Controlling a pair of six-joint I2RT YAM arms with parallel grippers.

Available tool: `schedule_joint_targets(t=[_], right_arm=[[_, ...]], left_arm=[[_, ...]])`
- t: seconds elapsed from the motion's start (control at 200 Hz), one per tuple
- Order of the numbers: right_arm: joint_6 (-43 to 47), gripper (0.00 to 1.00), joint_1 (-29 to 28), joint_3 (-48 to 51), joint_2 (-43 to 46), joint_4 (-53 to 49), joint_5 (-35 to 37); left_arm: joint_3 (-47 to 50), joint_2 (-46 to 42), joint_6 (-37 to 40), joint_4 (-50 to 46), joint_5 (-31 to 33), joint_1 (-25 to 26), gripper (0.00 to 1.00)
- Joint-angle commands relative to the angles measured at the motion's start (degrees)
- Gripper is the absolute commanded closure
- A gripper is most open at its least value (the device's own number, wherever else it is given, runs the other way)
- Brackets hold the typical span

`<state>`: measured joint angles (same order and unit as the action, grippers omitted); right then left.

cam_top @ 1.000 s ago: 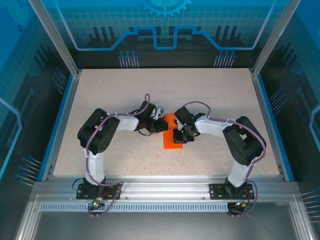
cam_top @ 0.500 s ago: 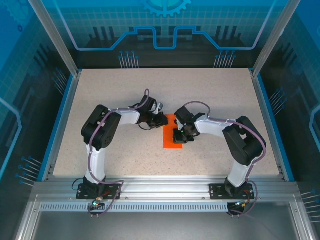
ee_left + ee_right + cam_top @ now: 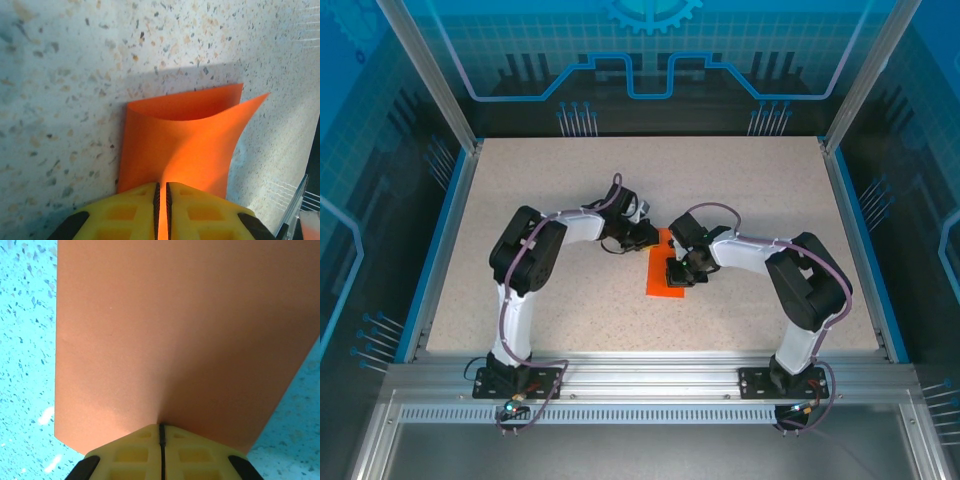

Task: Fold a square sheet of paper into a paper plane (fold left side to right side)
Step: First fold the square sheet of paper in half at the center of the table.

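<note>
**A:** The left pincer [image 3: 161, 184] has moved toward the back, along the folded sheet. It's slightly open, tips pressing on the square sheet of paper [image 3: 180, 135], which bows up in the middle of the tabletop [image 3: 740, 190].

**B:** And the right pincer [image 3: 161, 426]?

**A:** Closed, tips apparently pressing the paper down. It's thin, floppy and easily creased, so hold it by the edges.

**B:** The left wrist view shows that loose curl. From overhead it looks like a flat strip.

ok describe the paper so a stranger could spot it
On the speckled beige table, look at the middle, where the left gripper and right gripper meet. The square sheet of paper sits there: a narrow strip, the one bright orange thing.
</note>
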<state>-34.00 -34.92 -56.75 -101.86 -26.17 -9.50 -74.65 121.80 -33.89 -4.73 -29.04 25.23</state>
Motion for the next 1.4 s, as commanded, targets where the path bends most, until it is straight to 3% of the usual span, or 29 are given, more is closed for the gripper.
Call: schedule_joint_targets(t=[0.0,0.665,0.84,1.035,1.145,1.395], right_arm=[[1.36,0.93,0.03,3.84,-4.49,-8.61,4.92],[2.54,0.93,1.05,5.25,-2.27,-10.12,5.71],[3.4,0.92,1.43,5.24,-1.21,-9.45,4.65],[2.32,0.89,1.43,5.36,1.21,-1.97,-1.49],[1.41,0.85,1.43,5.01,3.95,1.6,-3.44],[1.8,0.61,2.84,7.16,14.64,5.69,-0.94]], left_arm=[[-2.91,3.05,3.15,3.89,7.08,-2.3,0.85],[-9.26,6.27,2.8,1.14,8.49,-2.91,0.84],[-9.39,3.65,3.26,0.55,7.77,-3.72,0.8],[-5.39,-4.61,4.7,0.15,8.33,-3.79,0.76],[-0.53,-11.07,4.6,0.14,8.56,-3.84,0.76],[10.94,-19.67,0.1,-1.37,4.58,-2.3,0.75]])
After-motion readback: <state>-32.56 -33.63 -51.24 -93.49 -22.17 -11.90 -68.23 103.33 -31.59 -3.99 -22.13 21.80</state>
